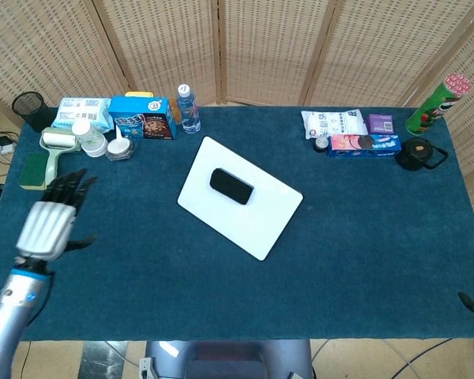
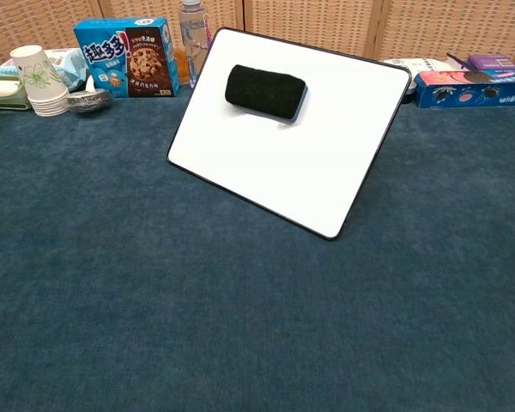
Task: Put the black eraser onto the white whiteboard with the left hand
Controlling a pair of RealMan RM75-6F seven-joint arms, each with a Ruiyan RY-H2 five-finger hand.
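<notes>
Now eraser on whiteboard.

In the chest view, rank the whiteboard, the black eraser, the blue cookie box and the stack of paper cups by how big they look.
1. whiteboard
2. blue cookie box
3. black eraser
4. stack of paper cups
The box sits farther back than the eraser, so its lead is real; eraser against cups is close.
</notes>
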